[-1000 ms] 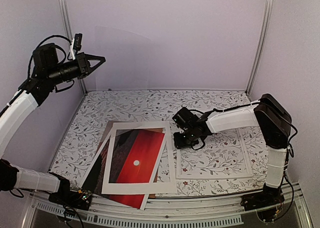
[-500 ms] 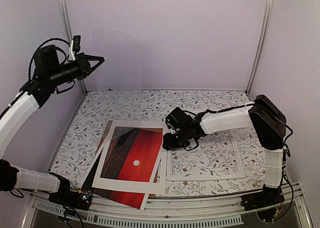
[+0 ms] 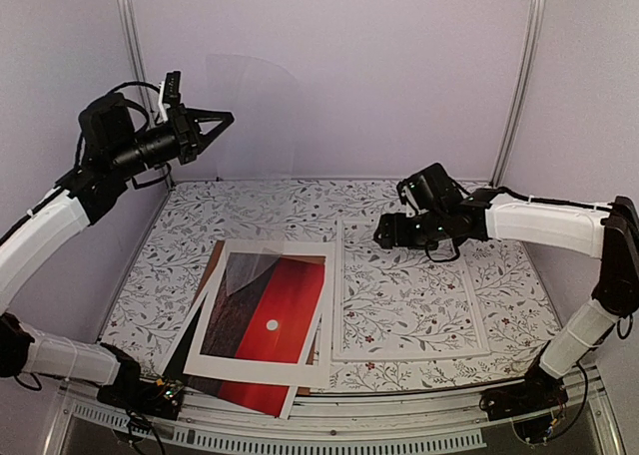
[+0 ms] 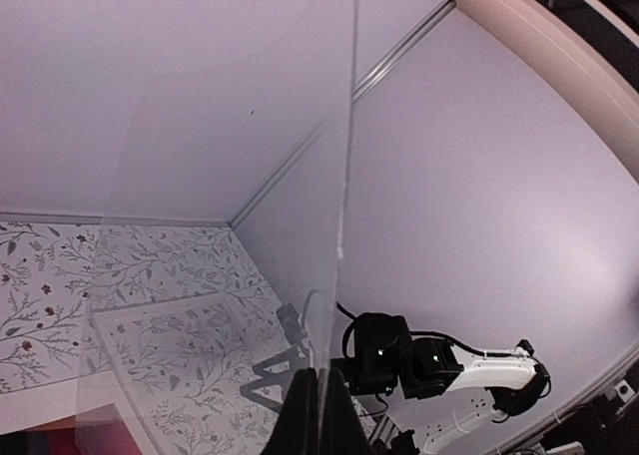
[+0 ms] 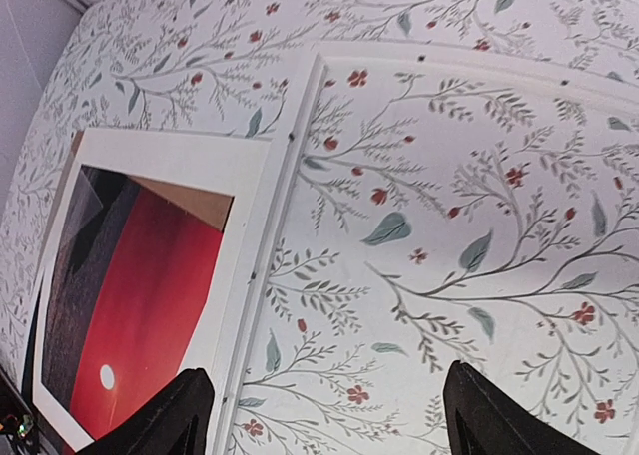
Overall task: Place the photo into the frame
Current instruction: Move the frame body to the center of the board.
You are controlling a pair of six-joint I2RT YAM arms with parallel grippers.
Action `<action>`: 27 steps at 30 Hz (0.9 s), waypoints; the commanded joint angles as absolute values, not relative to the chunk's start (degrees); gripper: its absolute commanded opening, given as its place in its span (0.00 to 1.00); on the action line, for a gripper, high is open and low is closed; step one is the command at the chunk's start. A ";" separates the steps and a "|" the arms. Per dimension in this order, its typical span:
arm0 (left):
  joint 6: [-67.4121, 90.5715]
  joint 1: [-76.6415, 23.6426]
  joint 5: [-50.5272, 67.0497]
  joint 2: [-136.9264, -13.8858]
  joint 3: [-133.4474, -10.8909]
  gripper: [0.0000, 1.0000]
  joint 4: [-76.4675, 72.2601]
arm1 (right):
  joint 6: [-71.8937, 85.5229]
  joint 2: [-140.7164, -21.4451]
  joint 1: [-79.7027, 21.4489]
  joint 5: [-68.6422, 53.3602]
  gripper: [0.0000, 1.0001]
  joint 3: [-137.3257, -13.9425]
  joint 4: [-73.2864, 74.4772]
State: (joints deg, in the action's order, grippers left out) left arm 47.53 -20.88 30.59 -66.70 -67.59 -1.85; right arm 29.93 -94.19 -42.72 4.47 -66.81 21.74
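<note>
The photo (image 3: 283, 305), a red sunset print, lies at the table's front left under a wide white mat (image 3: 218, 343); it also shows in the right wrist view as the photo (image 5: 140, 295). The frame (image 3: 340, 305), thin and white, lies flat just right of the mat, patterned cloth showing through it. My right gripper (image 3: 383, 237) hovers open over the frame's far left corner, nothing between its fingers; the frame's left rail (image 5: 285, 191) runs below the right gripper (image 5: 327, 380). My left gripper (image 3: 226, 122) is raised at the back left, shut on a clear pane (image 3: 250, 111) held upright. The left wrist view shows the left gripper (image 4: 321, 380) pinching the pane's edge (image 4: 346, 176).
A brown backing board (image 3: 210, 270) pokes out beneath the mat and photo. The mat's right edge touches or overlaps the frame's left rail. Metal posts (image 3: 128, 56) stand at the back corners, and lilac walls close in the patterned tabletop (image 3: 270, 211).
My right gripper let go of the frame's left rail, opened, rose and drew back to the right; the frame stays shifted left against the mat. My left arm swung slightly right with the pane.
</note>
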 commanded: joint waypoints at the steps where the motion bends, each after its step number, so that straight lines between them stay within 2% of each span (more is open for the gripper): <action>1: 51.83 -27.61 30.73 -69.21 -69.91 0.00 -9.90 | 26.95 -87.88 -35.95 6.93 0.84 -64.38 25.53; 6: 54.02 -36.89 29.55 -75.90 -72.18 0.00 -15.63 | 23.82 -83.56 -27.79 7.33 0.84 -64.93 29.05; 13: 62.49 -46.10 33.98 -88.42 -76.64 0.00 -29.97 | 21.54 -79.77 -15.13 8.92 0.84 -67.35 34.34; 19: 70.19 -46.92 29.05 -93.82 -71.41 0.00 -38.97 | 20.68 -74.34 -6.39 11.52 0.84 -66.46 35.51; 27: 78.08 -45.99 26.82 -107.51 -65.03 0.00 -42.70 | 19.34 -72.43 -5.17 12.89 0.84 -66.44 35.86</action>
State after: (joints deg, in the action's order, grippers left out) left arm 72.07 -46.59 28.16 -99.77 -68.10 -37.63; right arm 20.58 -72.36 -5.19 12.19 -65.41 34.76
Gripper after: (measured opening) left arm 0.016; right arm 0.841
